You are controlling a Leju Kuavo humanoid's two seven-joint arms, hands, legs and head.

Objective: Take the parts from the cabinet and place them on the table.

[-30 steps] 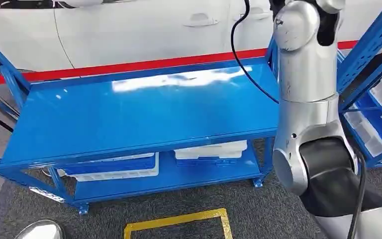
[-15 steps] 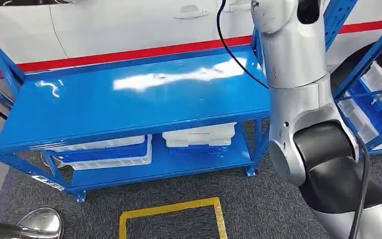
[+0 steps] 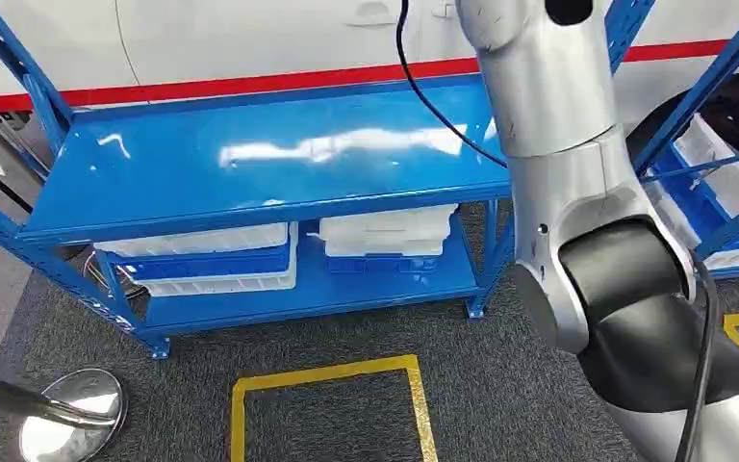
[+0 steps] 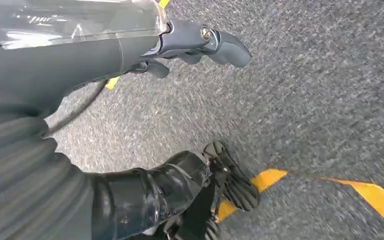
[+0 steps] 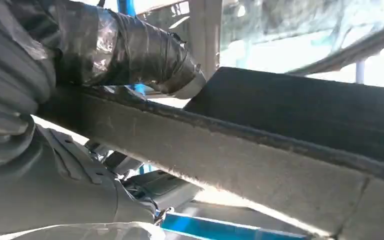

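my right hand [image 5: 80, 65] grips a long dark angled part [image 5: 260, 150], thumb pressed over its edge, seen close from the right wrist. my left hand [image 4: 195, 42] hangs over the grey carpet [image 4: 305, 90], holding nothing, its fingers only slightly apart. ahead stands the blue table [image 3: 250, 164], its top bare and glossy, with white trays [image 3: 385, 231] stacked on the lower shelf. my silver right arm [image 3: 568, 173] rises in front, beside a blue cabinet [image 3: 722, 192].

Right hand [image 5: 105, 90] clamps a part (thumb wrapped); left hand [image 4: 190, 45] hangs
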